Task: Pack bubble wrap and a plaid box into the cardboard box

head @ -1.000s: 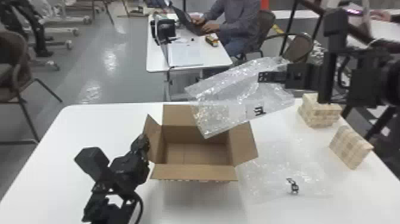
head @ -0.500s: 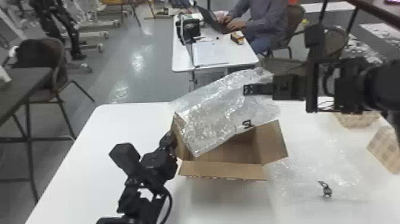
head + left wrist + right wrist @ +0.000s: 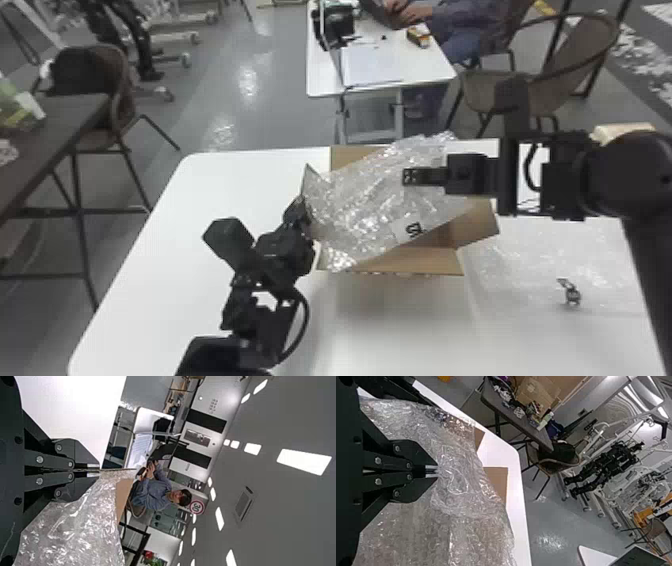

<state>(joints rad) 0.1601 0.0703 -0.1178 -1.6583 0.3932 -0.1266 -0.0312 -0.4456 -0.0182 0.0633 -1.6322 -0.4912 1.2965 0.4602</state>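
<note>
Packing looks unfinished: the right end effector (image 3: 433, 471) pinches bubble wrap (image 3: 365, 200) above the cardboard box (image 3: 425, 262), the left end effector (image 3: 98, 470) clamps its flap (image 3: 123, 494), and the plaid box (image 3: 612, 131) beyond awaits.

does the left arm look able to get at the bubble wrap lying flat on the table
Probably not: the left gripper is closed on the cardboard box's edge, and the box, plus the wrap the right gripper holds over it, lies between it and that flat sheet.
</note>
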